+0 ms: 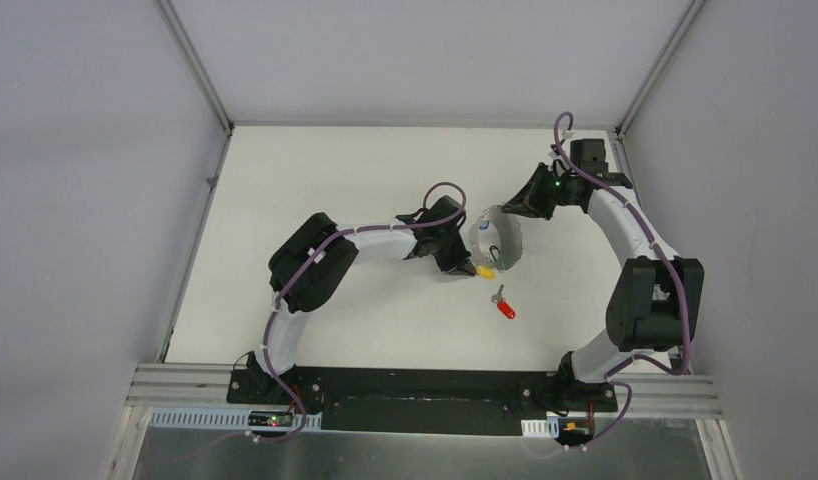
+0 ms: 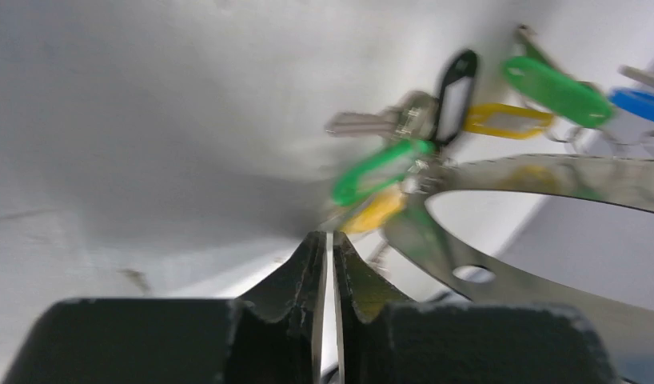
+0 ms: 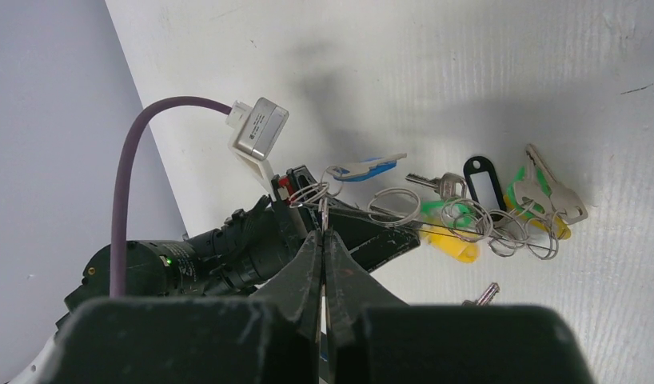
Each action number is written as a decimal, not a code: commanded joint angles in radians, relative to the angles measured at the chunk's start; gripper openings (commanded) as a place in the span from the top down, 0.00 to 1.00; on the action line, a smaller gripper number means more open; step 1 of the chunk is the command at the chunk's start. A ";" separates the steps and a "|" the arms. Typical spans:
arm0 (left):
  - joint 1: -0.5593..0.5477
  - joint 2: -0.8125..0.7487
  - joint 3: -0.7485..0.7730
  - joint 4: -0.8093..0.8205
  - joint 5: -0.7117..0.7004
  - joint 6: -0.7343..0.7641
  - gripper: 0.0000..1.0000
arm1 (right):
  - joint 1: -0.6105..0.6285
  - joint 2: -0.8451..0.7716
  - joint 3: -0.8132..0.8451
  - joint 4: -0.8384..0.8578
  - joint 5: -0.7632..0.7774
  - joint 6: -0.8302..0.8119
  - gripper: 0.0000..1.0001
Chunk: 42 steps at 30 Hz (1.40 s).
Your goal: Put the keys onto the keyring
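The keyring [image 1: 509,226] is held upright off the table; my right gripper [image 1: 517,207] [image 3: 324,234] is shut on its thin band [image 3: 325,211]. Several keys hang on it, with black [image 3: 482,182], blue [image 3: 372,166] and green [image 2: 556,88] tags. My left gripper [image 1: 464,264] [image 2: 328,237] is at the ring's near left side. Its jaws are almost together, and a yellow key [image 1: 483,270] [image 2: 376,210] sticks out just past the tips. The band's end, with a hole in it [image 2: 472,274], lies right beside them. A red key [image 1: 504,308] lies loose on the table.
A purple cable [image 3: 128,160] with a white connector [image 3: 258,132] runs along the left wrist. The white table [image 1: 365,170] is walled by grey panels on the left, the back and the right. The arm bases sit on a black rail [image 1: 415,400] at the near edge.
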 commanded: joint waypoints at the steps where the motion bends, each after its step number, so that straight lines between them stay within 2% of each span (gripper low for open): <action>1: -0.001 0.023 0.003 -0.103 -0.065 0.074 0.93 | -0.005 0.001 0.053 0.017 -0.025 0.012 1.00; 5: -0.001 -0.014 -0.012 -0.132 -0.095 0.116 1.00 | -0.004 0.003 0.053 0.016 -0.028 0.014 1.00; 13: -0.008 -0.131 -0.074 -0.155 -0.138 0.186 1.00 | -0.004 0.011 0.060 0.017 -0.033 0.020 1.00; 14: -0.010 -0.135 -0.071 -0.148 -0.140 0.188 0.98 | -0.005 0.012 0.062 0.017 -0.031 0.021 1.00; 18: -0.011 -0.128 -0.055 -0.087 -0.123 0.188 0.75 | -0.005 0.022 0.078 0.009 -0.029 0.021 1.00; 20: -0.013 -0.110 -0.018 -0.070 -0.111 0.248 0.69 | -0.005 0.026 0.088 0.001 -0.023 0.018 1.00; 25: -0.051 -0.050 0.069 -0.061 -0.086 0.537 0.65 | -0.007 0.039 0.097 -0.015 -0.004 0.017 1.00; 30: -0.083 -0.012 0.106 -0.050 -0.089 0.676 0.61 | -0.029 0.046 0.094 -0.041 0.036 0.017 1.00; 35: -0.105 0.020 0.166 -0.099 -0.172 0.701 0.57 | -0.060 0.059 0.088 -0.049 0.034 0.032 1.00; 42: -0.120 0.074 0.312 -0.286 -0.348 0.657 0.57 | -0.066 0.070 0.093 -0.048 0.017 0.038 1.00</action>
